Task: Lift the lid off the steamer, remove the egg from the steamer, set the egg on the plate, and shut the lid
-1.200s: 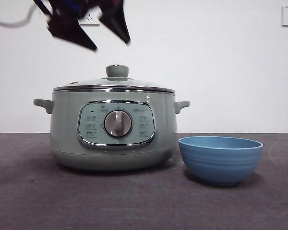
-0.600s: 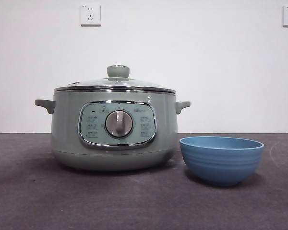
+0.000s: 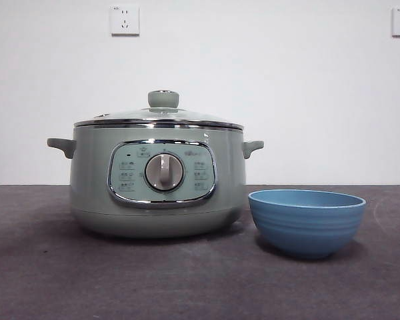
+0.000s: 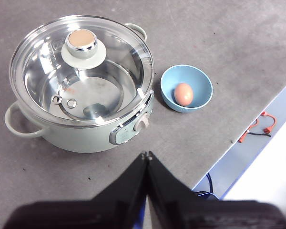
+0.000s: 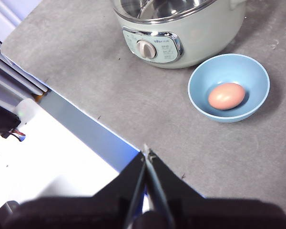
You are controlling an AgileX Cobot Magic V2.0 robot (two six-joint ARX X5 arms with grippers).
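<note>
Both pincers, left pincer and right pincer, sit pressed together, having cleared the front view within a second. Lid rests on steamer; egg lies in plate beside it on the worktop. Task appears complete.

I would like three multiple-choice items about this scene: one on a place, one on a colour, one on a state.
1. Where is the brown egg?
A. in the round blue bowl
B. inside the pale green steamer pot
C. on the grey table

2. Which colour is the bowl?
A. red
B. blue
C. white

3. The clear glass lid is:
A. on the pot
B. on the table
C. held by a pincer

Key: 1 A, the egg rests in the bowl; 2 B, every view shows blue; 3 A, its rim sits on the pot, with both pincers shut and away.
</note>
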